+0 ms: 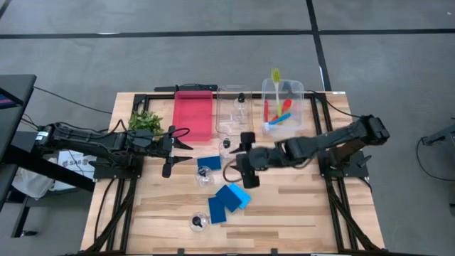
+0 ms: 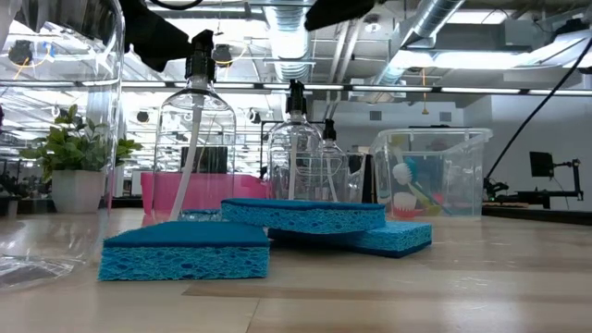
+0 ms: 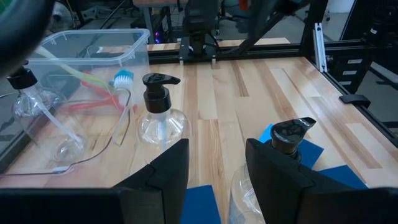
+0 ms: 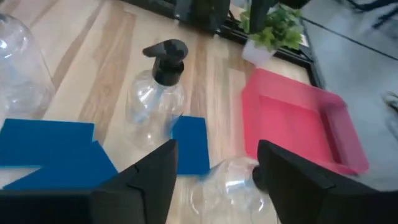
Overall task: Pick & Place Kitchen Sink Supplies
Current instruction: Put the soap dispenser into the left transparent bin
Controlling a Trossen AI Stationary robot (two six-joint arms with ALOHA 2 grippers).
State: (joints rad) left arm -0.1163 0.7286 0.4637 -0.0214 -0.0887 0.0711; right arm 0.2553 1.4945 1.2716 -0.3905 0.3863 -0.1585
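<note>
— So where are the claws?
— Right claw [image 1: 247, 158] hangs spread over a clear bottle [image 4: 233, 183] beside the red tray [image 1: 193, 114]; left claw [image 1: 173, 149] is spread too, empty.
— Sponges?
— Blue sponges [image 1: 229, 201] lie mid-counter [image 1: 298, 206]; brushes [image 1: 279, 110] sit in the bin [image 1: 300, 91]

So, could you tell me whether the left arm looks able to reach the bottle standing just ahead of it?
Probably yes: the left gripper is open and the bottle stands close by on the table with nothing between them.
</note>
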